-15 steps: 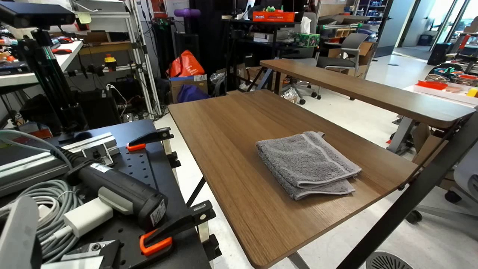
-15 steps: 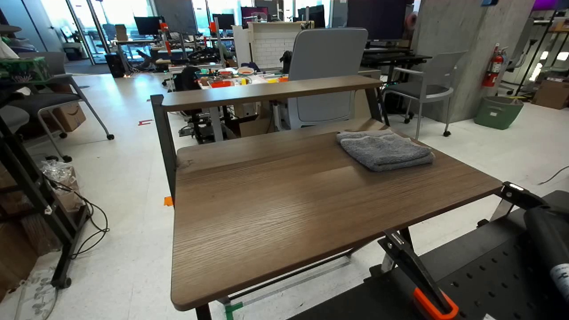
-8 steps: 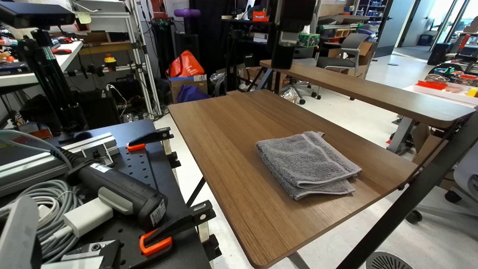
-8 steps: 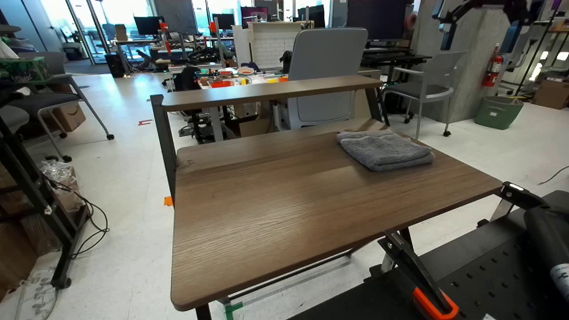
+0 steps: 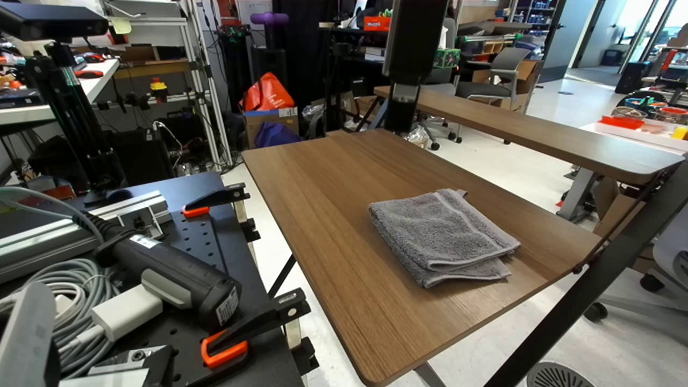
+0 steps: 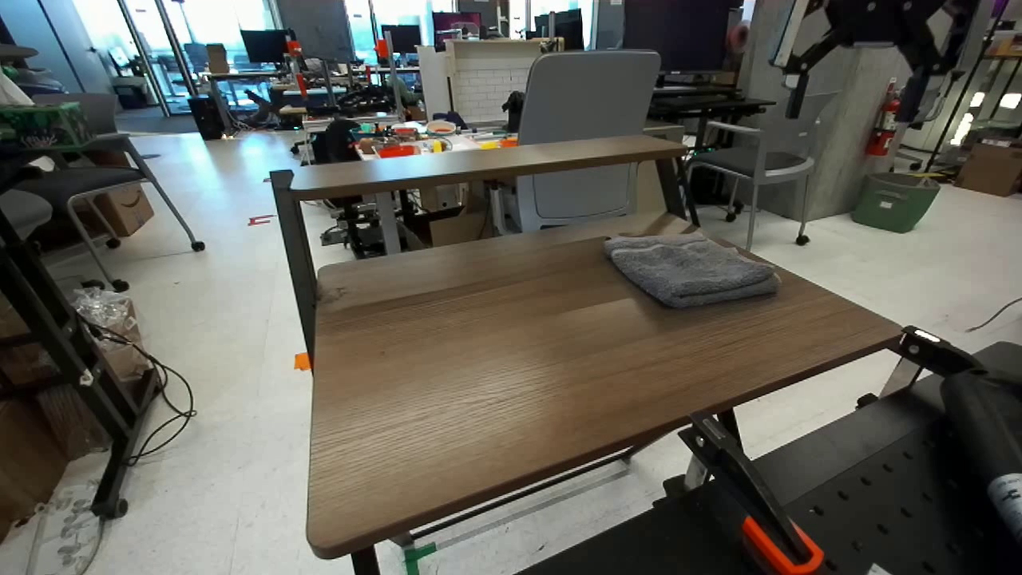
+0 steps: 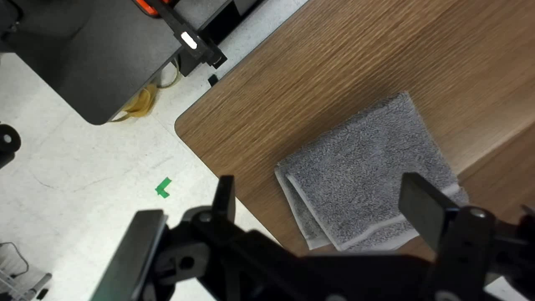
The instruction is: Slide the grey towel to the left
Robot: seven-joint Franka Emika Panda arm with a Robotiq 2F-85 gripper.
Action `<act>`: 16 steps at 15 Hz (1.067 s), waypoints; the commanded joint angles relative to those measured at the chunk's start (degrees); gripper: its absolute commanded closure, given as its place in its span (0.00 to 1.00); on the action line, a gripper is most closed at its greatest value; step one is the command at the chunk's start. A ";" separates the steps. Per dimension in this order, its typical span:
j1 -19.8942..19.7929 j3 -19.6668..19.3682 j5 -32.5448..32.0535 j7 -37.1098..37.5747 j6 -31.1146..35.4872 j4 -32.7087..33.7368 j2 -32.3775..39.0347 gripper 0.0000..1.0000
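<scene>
Grey towel [image 6: 691, 273] lies folded near one short edge of your wood-grained counter [image 6: 479, 359], clear of your fingers [image 7: 424, 209], which hang apart; a raised shelf [image 6: 479, 165] follows one long edge, a black bench [image 7: 117, 71] the other, grey chairs [image 5: 508, 60] beyond.

Black hand [image 7: 318, 186] with round screws [image 7: 477, 212] and flat, seemingly dark-grey pads [image 7: 423, 207].
</scene>
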 commanded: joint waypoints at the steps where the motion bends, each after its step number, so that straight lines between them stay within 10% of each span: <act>1: 1.63 -0.87 -0.46 7.10 4.36 3.54 8.41 0.00; 16: 7.47 -4.20 2.98 19.74 16.07 23.70 34.76 0.00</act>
